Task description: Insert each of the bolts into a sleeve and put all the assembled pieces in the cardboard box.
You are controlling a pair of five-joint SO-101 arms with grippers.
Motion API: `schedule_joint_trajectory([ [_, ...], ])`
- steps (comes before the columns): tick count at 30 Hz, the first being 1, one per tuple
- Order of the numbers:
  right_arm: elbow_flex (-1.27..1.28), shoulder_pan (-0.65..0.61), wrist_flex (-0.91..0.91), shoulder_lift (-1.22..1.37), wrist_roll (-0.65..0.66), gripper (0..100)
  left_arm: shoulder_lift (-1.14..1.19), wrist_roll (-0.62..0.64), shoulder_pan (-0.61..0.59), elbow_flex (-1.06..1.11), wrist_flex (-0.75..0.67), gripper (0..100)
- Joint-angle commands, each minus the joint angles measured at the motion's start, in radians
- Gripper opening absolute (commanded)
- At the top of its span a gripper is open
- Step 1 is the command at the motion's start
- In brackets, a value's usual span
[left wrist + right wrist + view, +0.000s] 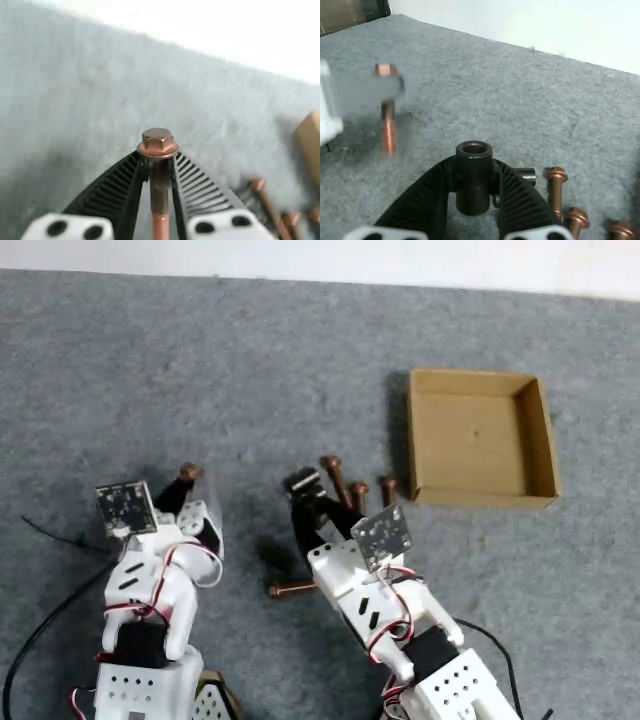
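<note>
Copper-coloured and hex-headed, the metal bolt (189,472) sits clamped in the left claw (183,490) over the near left part of the grey felt-covered worktop (200,360) in the high view. The right claw (305,492) stands apart from it toward the worktop's right edge, closed on a short black metal sleeve (302,481). Beyond that, toward the far right corner, is the open, square cardboard box (478,502). Three loose bolts (358,495) lie between right claw and box, and a fourth bolt (292,589) lies flat nearer the near edge. The left wrist view shows the left claw (159,167) pinching the bolt (158,145) just under its flanged head, the shank running back between the ribbed fingers (117,190). In the right wrist view the right claw (474,167) grips the sleeve (473,175) upright, its bore open upward. The left arm's bolt (387,120) hangs head up, shank toward the felt, off to the sleeve's side. Both long axes look roughly vertical, so joining them probably calls for the bolt to be carried sideways until its shank is above the bore.
</note>
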Motion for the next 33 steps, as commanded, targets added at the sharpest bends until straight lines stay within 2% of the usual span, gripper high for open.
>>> schedule_joint_trajectory([
  [1,0.105,-0.007,0.001,-0.015,0.011,0.6,-0.027,0.011,0.001,0.022,-0.17,1],
  [7,0.105,-0.008,-0.002,-0.016,0.017,0.6,-0.028,0.008,0.18,0.022,-0.227,1],
  [13,0.105,-0.01,-0.001,-0.016,0.161,0.6,-0.028,0.009,0.298,0.008,-0.393,1],
  [21,0.105,0.018,-0.002,-0.016,0.201,0.5,-0.028,0.011,0.381,-0.11,-0.391,1],
  [26,0.105,0.031,-0.002,-0.018,0.201,0.5,-0.028,0.006,0.495,-0.036,-0.391,1],
  [33,0.105,0.031,-0.002,-0.015,0.203,0.5,-0.028,0.005,0.51,-0.005,-0.391,1],
])
